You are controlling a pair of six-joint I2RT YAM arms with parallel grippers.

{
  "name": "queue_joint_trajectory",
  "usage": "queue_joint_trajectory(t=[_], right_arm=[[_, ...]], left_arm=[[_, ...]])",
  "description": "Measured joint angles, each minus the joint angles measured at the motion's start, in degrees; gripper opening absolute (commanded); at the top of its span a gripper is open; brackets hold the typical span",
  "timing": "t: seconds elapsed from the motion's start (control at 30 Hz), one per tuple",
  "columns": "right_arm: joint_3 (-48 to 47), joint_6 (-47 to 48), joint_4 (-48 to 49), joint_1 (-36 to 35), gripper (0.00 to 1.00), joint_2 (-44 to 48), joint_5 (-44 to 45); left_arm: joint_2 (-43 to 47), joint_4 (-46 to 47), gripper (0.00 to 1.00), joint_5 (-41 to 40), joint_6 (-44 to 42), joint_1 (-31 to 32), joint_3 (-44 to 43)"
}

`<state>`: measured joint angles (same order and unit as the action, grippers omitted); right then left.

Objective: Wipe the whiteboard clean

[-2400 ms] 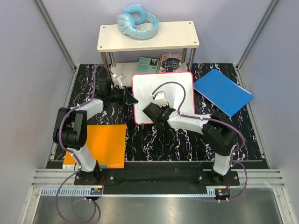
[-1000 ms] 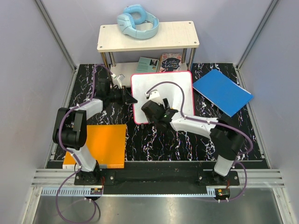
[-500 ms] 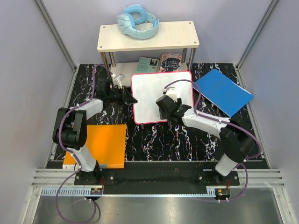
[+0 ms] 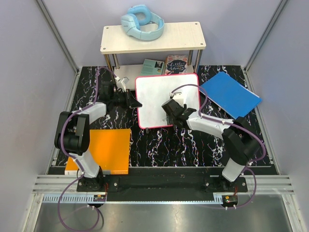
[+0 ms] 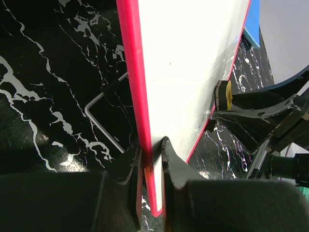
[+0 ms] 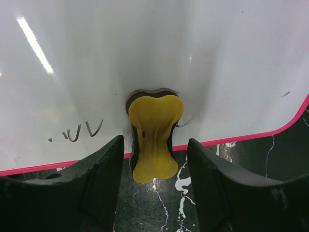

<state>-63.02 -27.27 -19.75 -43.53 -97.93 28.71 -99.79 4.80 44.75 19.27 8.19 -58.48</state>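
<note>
The whiteboard (image 4: 154, 94), glossy white with a red-pink rim, lies on the black marbled table. My left gripper (image 4: 137, 103) is shut on its left edge, and the rim sits pinched between the jaws in the left wrist view (image 5: 151, 145). A yellow eraser (image 6: 153, 137) lies across the board's near rim (image 6: 231, 139). My right gripper (image 6: 154, 145) straddles the eraser, open, with a gap on both sides. Faint dark strokes (image 6: 77, 132) remain on the whiteboard (image 6: 145, 48) to the eraser's left. From above, the right gripper (image 4: 170, 116) hovers over the board's near edge.
A blue sheet (image 4: 231, 94) lies right of the board and an orange sheet (image 4: 104, 150) at the front left. Behind stands a small side table (image 4: 183, 38) with light-blue headphones (image 4: 142, 21) on top and books (image 4: 166, 65) beneath. A wire loop (image 5: 104, 118) lies beside the board.
The right gripper has turned nearly in place at the board's near edge, and its jaws have narrowed round the eraser. The left gripper has kept its hold on the board's edge.
</note>
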Motion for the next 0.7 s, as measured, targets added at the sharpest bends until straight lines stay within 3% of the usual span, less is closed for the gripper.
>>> queue_joint_trajectory(t=[0.13,0.17,0.27,0.4,0.5,0.7], right_arm=[[0.9,-0.3,0.2,0.6,0.51,0.0,-0.9],[1.1,-0.4,0.2,0.8,0.43,0.0,-1.1],[1.9,-0.7,0.7,1.1,0.35,0.0,-1.9],[2.3,-0.3,1.5,1.3,0.05,0.0,-2.5],[2.4,0.2,1.4,1.3,0.00,0.1,-2.5],[2.8,0.7,1.9,1.3,0.00,0.4,-2.1]], left_arm=[[0.0,-0.1,0.00,0.0,0.0,0.0,0.0],[0.0,-0.1,0.00,0.0,0.0,0.0,0.0],[0.0,-0.2,0.00,0.0,-0.3,0.0,0.0],[0.0,-0.4,0.00,0.0,-0.4,0.0,0.0],[0.0,-0.4,0.00,0.0,-0.5,0.0,0.0],[0.0,-0.6,0.00,0.0,-0.8,0.1,0.0]])
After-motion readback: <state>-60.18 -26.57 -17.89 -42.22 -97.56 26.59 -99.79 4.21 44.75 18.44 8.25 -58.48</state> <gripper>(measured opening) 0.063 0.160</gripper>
